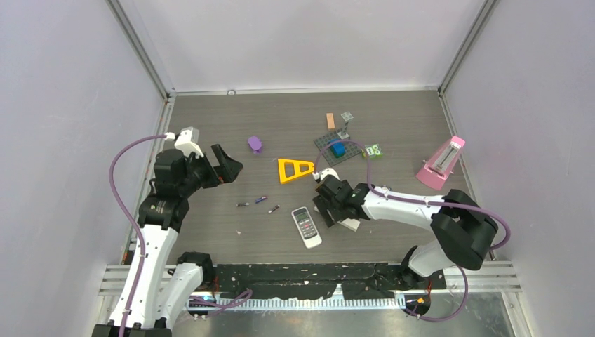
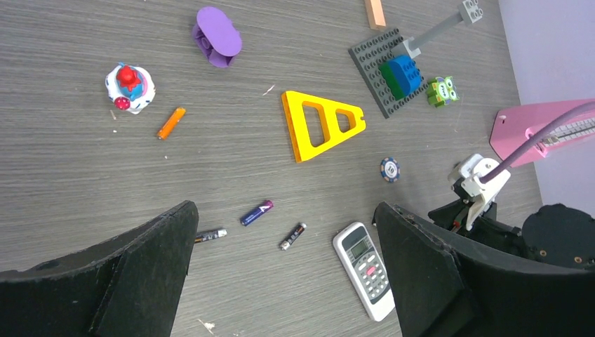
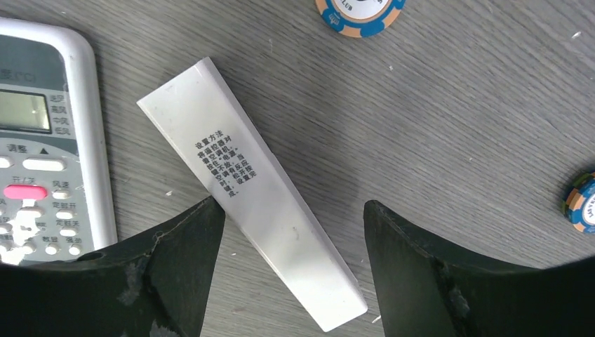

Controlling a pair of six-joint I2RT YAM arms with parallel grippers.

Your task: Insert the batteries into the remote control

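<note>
- top external view: two arms reach over one grey table (image 1: 210, 232); the left gripper (image 1: 226, 167) hangs above the table's left part, and the right gripper (image 1: 328, 208) is low, just right of the remote control (image 1: 306, 227).
- batteries: three in all, lying loose on the table in a ragged row left of the remote and apart from one another. they are one dark battery (image 2: 210, 235) nearest the left arm, one bluish-purple battery (image 2: 257, 213) in the middle, and one more dark battery (image 2: 293, 236) nearest the remote. none sits in the remote.
- remote: one white handset, lying button side up.
- left gripper: fingers spread wide with nothing between them, well above the batteries.
- right gripper: fingers parted, one on each side of a single white cover panel (image 3: 252, 189) that lies flat and slantwise beside the remote. a gap shows between the panel and one finger, so it is not clamped.
- poker chips: two in the right wrist view, one poker chip (image 3: 360, 10) at the top edge and a second chip (image 3: 582, 203) at the right edge.
- one each of the rest: yellow triangle (image 2: 319, 123), purple spool (image 2: 217, 36), orange stick (image 2: 171, 123), red-and-white toy (image 2: 130, 88), grey brick plate (image 2: 372, 60), green block (image 2: 440, 91), pink metronome (image 1: 442, 163).
</note>
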